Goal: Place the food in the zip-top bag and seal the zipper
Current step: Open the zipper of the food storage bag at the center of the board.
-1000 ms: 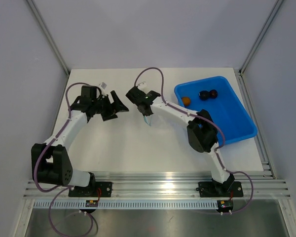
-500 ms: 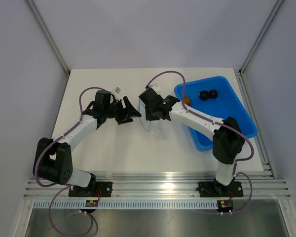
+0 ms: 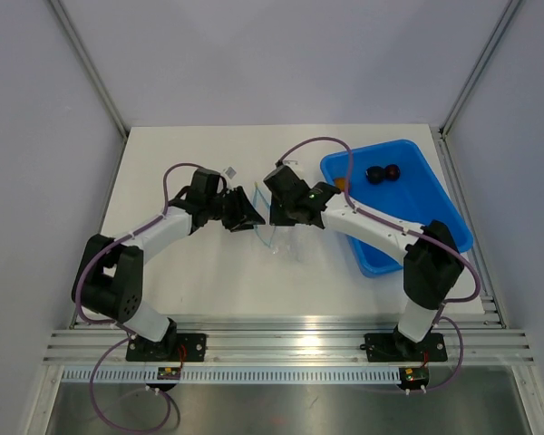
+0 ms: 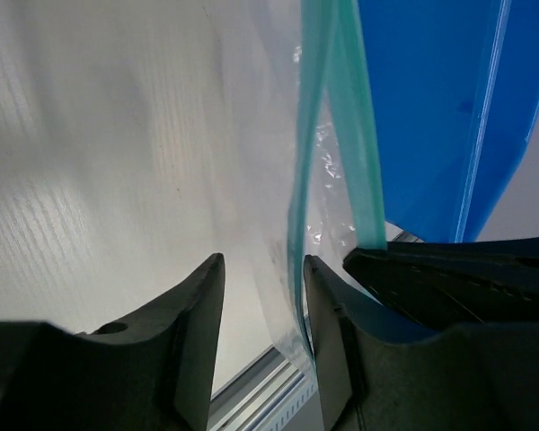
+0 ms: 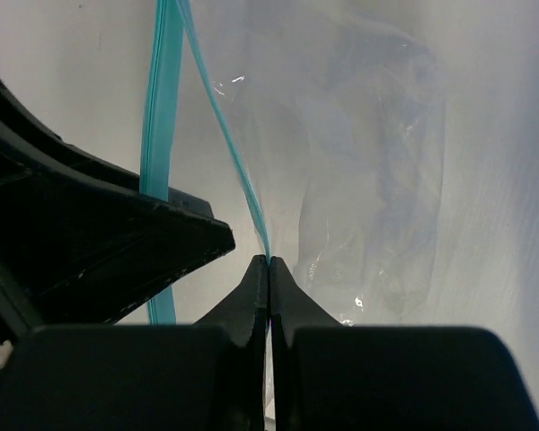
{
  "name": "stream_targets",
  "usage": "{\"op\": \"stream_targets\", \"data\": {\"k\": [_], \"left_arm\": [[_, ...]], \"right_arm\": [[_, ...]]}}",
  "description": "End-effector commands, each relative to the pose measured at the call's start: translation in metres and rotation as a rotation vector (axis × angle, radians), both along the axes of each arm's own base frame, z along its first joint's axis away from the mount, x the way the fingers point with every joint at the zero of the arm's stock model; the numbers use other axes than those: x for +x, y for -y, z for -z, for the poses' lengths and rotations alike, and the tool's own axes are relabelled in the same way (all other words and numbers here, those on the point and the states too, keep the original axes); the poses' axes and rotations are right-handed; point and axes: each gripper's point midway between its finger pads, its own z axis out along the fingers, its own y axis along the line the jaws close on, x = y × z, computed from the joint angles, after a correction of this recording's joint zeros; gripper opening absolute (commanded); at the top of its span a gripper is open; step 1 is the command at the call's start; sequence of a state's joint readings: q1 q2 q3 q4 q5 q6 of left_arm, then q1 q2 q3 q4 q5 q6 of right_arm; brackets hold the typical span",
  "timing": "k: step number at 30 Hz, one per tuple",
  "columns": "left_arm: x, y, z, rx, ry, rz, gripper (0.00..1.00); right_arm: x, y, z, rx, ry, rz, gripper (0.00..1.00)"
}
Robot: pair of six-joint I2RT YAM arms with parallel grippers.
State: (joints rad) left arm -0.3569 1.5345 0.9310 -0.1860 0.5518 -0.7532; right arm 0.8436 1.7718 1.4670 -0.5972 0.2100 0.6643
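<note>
Ok, the zip-top bag (image 3: 288,239) was found mid-worktop (image 3: 190,272), just left of the blue tray (image 3: 426,210), with both arms reaching to its mouth edge. The right end effector (image 5: 269,262) was seen with its fingers pressed together, pinching one lip of the teal zipper (image 5: 157,108). The clear pouch body was seen spread out beyond the pinch. The other lip was seen running apart from the pinched one, so the mouth was parted there. The left end effector (image 4: 262,265) was seen spread. A zipper lip was seen passing between its fingers, close to the inner face of the finger nearer the tray. Contact with that finger could not be confirmed. From above, the two end effectors were seen nearly tip to tip over the bag's mouth. The food was all seen in the tray, well apart from the bag. The orange-brown piece (image 3: 343,182) was seen by the tray's left wall. The two dark pieces (image 3: 374,174) were seen side by side toward the far wall.
</note>
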Motion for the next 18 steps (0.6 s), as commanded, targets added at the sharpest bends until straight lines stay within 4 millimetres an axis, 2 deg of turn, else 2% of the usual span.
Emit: {"op": "stream_targets", "data": {"k": [1,3,4,5,6,8,9,11,12,13,14,15,16,17,18], "left_arm": [[0.018,0.007,-0.020,-0.018,0.078,-0.015,0.39],[0.016,0.006,-0.023,-0.020,0.078,-0.017,0.30],[0.017,0.006,-0.024,-0.017,0.083,-0.018,0.08],[0.015,0.004,-0.023,-0.004,0.076,-0.014,0.00],[0.017,0.004,-0.030,0.002,0.090,-0.014,0.00],[0.015,-0.001,-0.030,0.042,0.093,-0.004,0.00],[0.024,-0.004,-0.042,0.068,0.130,-0.022,0.00],[0.024,-0.011,-0.049,0.126,0.142,-0.011,0.00],[0.025,-0.013,-0.053,0.146,0.151,-0.007,0.00],[0.036,-0.012,-0.069,0.163,0.191,-0.013,0.00],[0.032,-0.016,-0.069,0.206,0.179,0.008,0.00],[0.030,-0.012,-0.070,0.236,0.181,0.031,0.00],[0.042,-0.009,-0.083,0.268,0.215,0.028,0.00],[0.035,-0.010,-0.076,0.326,0.186,0.064,0.00],[0.033,-0.002,-0.077,0.375,0.199,0.084,0.00]], "right_arm": [[0.004,-0.003,-0.034,0.135,0.043,0.034,0.00],[0.004,0.005,-0.031,0.158,0.029,0.058,0.00],[0.006,0.002,-0.035,0.209,0.027,0.066,0.00],[0.013,0.011,-0.041,0.247,0.034,0.094,0.00],[0.010,0.018,-0.026,0.255,0.003,0.106,0.00],[0.012,0.020,-0.026,0.324,-0.010,0.117,0.00],[0.011,0.027,-0.021,0.330,-0.016,0.125,0.00],[0.009,0.029,-0.029,0.356,0.008,0.124,0.00],[0.006,0.031,-0.027,0.357,0.007,0.121,0.00],[0.006,0.030,-0.030,0.375,0.016,0.116,0.00],[0.005,0.030,-0.034,0.386,0.027,0.115,0.00],[0.004,0.031,-0.032,0.389,0.022,0.118,0.00],[0.004,0.030,-0.033,0.396,0.024,0.117,0.00],[0.004,0.030,-0.032,0.396,0.023,0.118,0.01],[0.002,0.026,-0.031,0.407,0.008,0.099,0.03]]}}
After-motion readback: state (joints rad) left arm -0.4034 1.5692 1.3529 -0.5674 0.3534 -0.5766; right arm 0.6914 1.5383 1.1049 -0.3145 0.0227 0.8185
